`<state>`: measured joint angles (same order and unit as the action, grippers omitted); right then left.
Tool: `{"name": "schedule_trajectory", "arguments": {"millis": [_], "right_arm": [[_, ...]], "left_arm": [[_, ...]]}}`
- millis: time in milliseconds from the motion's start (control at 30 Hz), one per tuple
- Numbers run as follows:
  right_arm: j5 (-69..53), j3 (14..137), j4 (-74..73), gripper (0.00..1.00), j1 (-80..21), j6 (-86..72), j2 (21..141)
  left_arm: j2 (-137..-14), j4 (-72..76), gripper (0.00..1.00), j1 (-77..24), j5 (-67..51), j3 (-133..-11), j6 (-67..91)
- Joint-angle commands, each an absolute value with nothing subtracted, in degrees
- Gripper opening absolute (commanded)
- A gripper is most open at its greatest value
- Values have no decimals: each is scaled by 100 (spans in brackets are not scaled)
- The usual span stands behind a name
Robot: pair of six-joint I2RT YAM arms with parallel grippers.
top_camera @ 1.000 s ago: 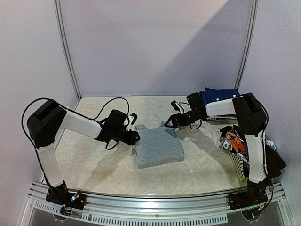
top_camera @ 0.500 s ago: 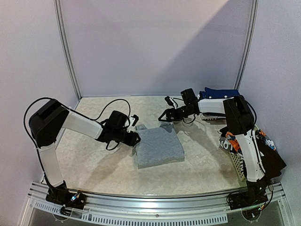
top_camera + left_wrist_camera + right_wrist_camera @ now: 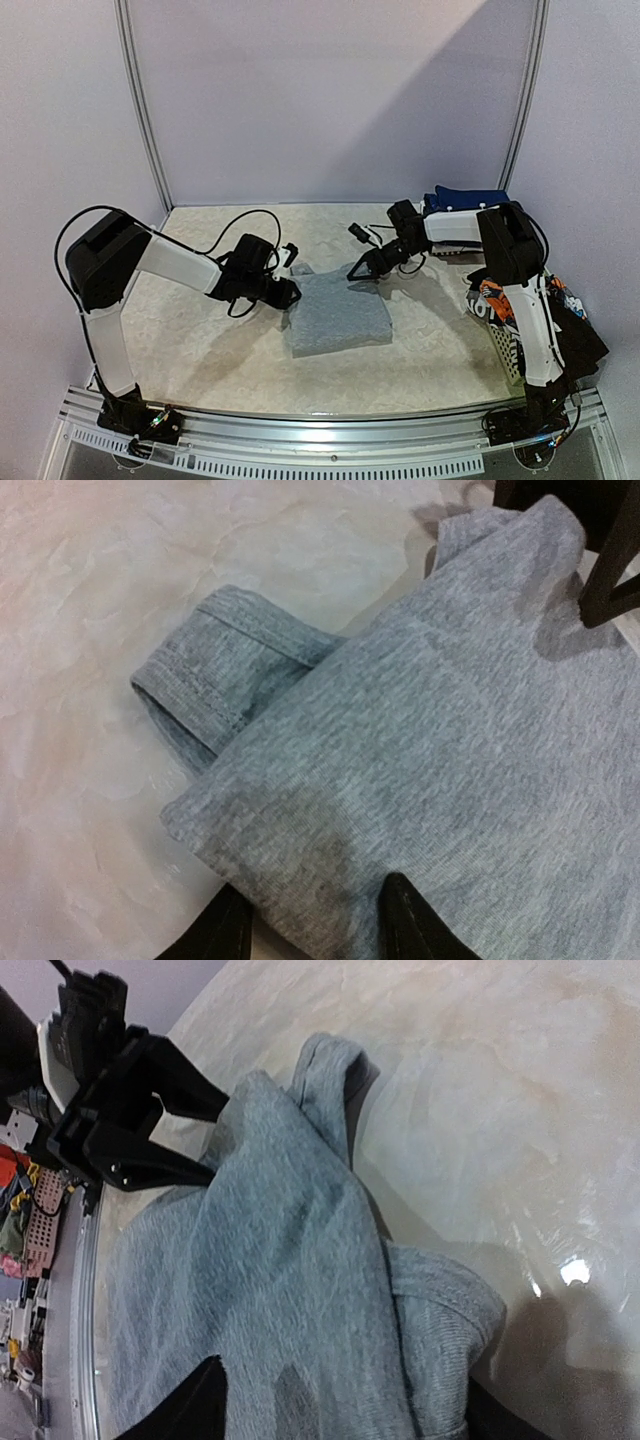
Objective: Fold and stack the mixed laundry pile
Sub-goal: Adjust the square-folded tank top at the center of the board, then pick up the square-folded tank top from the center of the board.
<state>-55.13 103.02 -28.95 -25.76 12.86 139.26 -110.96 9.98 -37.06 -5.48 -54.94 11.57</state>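
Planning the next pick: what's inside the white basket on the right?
On top, an orange-black-white printed garment; black cloth hangs over the right side of the basket. The right arm crosses it, and anything underneath is covered.

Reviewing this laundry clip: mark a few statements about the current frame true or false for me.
1. The grey shirt lies folded mid-table. True.
2. The left gripper and right gripper are at the shirt's near edge. False: they are at its two far corners.
3. A navy blue piece lies at the table's far right. True.
4. The basket stands on the left side. False: it stands at the right edge, by the right arm, with printed garments in it.
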Motion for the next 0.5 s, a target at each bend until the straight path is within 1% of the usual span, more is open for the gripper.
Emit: {"name": "schedule_trajectory", "arguments": {"millis": [0,67,100,200,233,300,333,467], "right_arm": [[-5466,10012,-3200,59,-2581,1384,13915],[-5444,9931,-2889,52,-2574,1204,13930],[-5422,9863,-2724,46,-2577,1099,13931],[-5255,9668,-2197,24,-2583,611,13876],[-5156,9587,-2065,16,-2578,496,13831],[-4818,9414,-1906,2,-2576,222,13643],[-4617,9353,-1929,0,-2577,148,13558],[-3918,9049,-2132,0,-2591,110,13041]], "left_arm": [[-11294,877,45,-3656,-690,-5632,1065],[-11295,891,45,-3656,-683,-5634,1063],[-11300,891,44,-3656,-692,-5641,1072],[-11265,919,45,-3656,-710,-5622,1080],[-11239,930,46,-3656,-712,-5613,1089],[-11151,900,53,-3657,-693,-5564,1114],[-11080,882,57,-3663,-682,-5524,1128],[-10597,956,76,-3665,-604,-5184,1216]]}}
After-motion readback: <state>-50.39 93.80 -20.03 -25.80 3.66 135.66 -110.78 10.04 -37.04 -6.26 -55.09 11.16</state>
